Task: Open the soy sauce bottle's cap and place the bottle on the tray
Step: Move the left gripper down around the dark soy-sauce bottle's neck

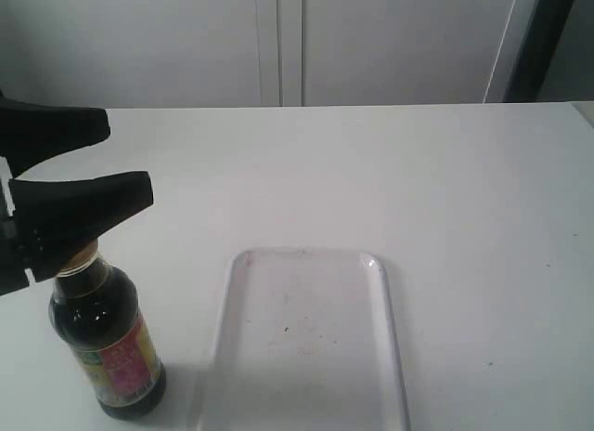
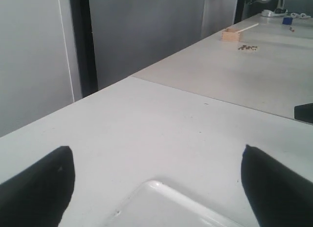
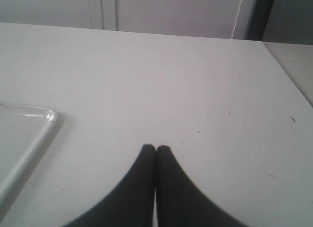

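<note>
Just bottle under left jaws

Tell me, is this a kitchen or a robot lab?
Probably a robot lab or test room: a bare white table, plain grey cabinet doors, and more worktables with small test items behind. No stove or sink shows.

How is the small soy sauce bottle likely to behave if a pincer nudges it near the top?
The small clear glass bottle of dark sauce stands upright, tall on a narrow base, so it probably tips. Nearly full, it likely feels heavy for its size. Smooth glass may slip, and could break.
</note>
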`<move>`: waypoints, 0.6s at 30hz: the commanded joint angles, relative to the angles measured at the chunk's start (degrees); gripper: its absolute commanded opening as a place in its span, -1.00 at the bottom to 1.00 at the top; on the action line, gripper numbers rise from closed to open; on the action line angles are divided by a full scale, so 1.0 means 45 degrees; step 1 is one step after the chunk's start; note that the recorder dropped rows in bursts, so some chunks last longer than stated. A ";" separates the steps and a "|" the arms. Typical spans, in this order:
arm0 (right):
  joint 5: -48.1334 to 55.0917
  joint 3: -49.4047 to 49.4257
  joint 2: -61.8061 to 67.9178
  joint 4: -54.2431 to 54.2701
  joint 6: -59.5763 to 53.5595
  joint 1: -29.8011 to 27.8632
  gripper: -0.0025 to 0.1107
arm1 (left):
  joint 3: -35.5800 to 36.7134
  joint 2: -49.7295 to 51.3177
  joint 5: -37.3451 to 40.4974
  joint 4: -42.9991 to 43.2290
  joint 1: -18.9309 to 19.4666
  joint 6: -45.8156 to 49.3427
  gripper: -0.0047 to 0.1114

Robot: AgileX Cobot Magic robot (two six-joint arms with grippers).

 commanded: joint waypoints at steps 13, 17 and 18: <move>-0.0106 0.0068 -0.0083 -0.0087 0.0072 0.0024 -0.96 | 0.0903 0.0751 -0.0037 -0.0482 -0.0160 0.1319 0.68; -0.0106 0.0068 -0.0083 -0.0087 0.0072 0.0024 -0.96 | 0.0903 0.0956 -0.0060 -0.0492 -0.0160 0.1390 0.68; -0.0106 0.0068 -0.0083 -0.0087 0.0072 0.0024 -0.96 | 0.0903 0.1010 -0.0060 -0.0430 -0.0160 0.1390 0.68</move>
